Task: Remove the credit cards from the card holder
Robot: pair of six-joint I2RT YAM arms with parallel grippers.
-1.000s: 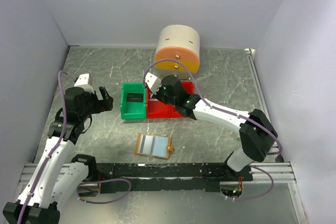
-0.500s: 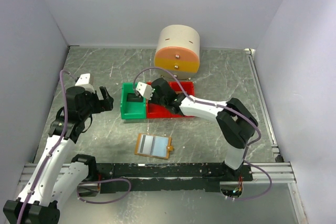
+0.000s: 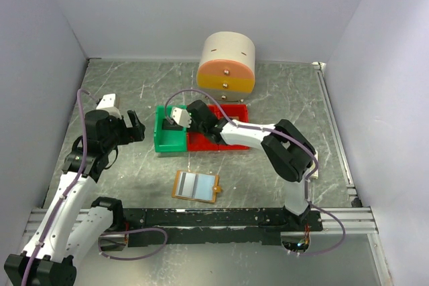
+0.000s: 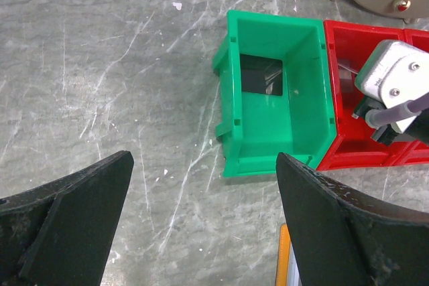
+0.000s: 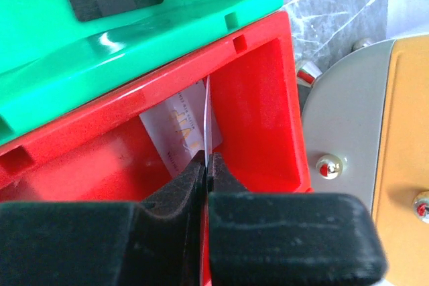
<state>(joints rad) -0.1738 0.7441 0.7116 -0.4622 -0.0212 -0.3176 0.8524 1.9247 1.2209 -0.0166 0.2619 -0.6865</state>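
**Right wrist view: card pinched over red bin, holder lies open on table**

Right wrist shows a thin card (image 5: pixel 202 115) held on edge, standing up and down, with its lower end between the fingers. The right gripper (image 5: pixel 205 160) is closed tight on it, with no gap showing beyond the card itself. The card hangs inside the red bin (image 5: pixel 258 98), near the wall it shares with the green bin (image 4: pixel 231 92). My read is that the pinch on the short end keeps the card vertical so it drops cleanly into the bin when let go. A pale face with gold print shows just left of the edge. I can't tell whether that is this card's own side or another card lying in the bin.

A dark flat thing (image 4: pixel 261 75) rests on the green bin floor. It could be a card, but that's unclear.

The card holder (image 3: pixel 196 186) lies open flat on the table (image 3: pixel 281 98), well apart from both bins, nearer the arm bases and touched by neither arm. It has an orange rim and grey-blue bands inside. I can't tell whether a card is left in a pocket.

The left gripper (image 4: pixel 204 165) is wide open and holds nothing. It hangs above the table left of the green bin and looks parked out of the way.

A round set of drawers (image 3: pixel 226 65) stands behind the bins.
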